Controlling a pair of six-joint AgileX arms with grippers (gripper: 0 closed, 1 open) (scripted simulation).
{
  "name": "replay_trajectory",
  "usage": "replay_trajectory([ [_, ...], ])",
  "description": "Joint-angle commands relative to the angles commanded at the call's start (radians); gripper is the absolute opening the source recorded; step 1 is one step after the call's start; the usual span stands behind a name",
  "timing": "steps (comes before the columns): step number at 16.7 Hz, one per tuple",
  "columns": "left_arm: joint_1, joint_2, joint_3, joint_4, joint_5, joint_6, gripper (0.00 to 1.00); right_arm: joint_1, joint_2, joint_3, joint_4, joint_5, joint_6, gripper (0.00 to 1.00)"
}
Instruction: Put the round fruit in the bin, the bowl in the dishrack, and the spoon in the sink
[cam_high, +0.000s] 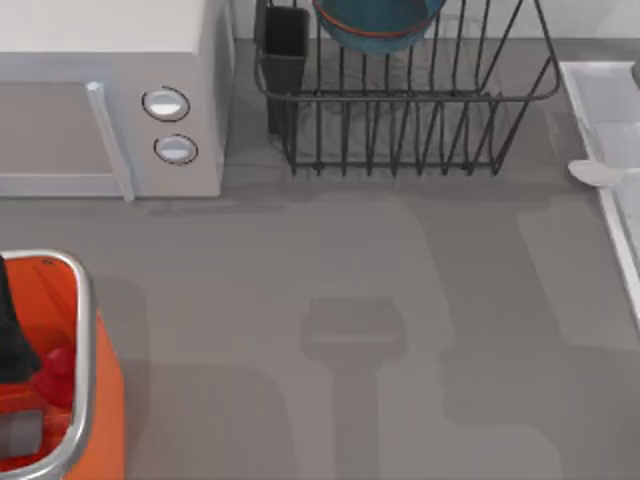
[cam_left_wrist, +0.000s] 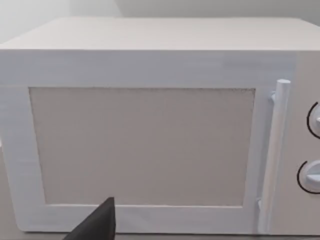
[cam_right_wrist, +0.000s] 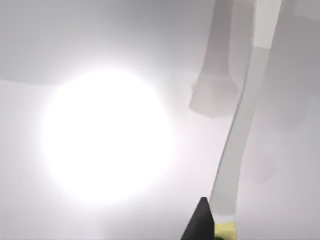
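Fruit (cam_high: 57, 372) inside orange bin (cam_high: 85, 300)

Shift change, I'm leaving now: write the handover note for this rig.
Left gripper: over the bin at the table's left edge; jaws' state cannot be told.
Right gripper: close above a white surface, apparently the sink; jaws' state cannot be told.
Round fruit: inside the bin. Done.
Bowl: in the dishrack. Done.
Spoon: head at the sink's left rim; check that it is fully in the basin.
Left: confirm the spoon, park both arms.
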Motion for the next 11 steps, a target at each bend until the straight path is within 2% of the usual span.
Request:
replay_trajectory([
  [5,0.0,0.0,0.0,0.0,0.0,0.0,1.0,0.0,0.0,0.0,0.0,0.0,0.0,0.98],
  [11,0.0,0.0,0.0,0.0,0.0,0.0,1.0,0.0,0.0,0.0,0.0,0.0,0.0,1.0],
])
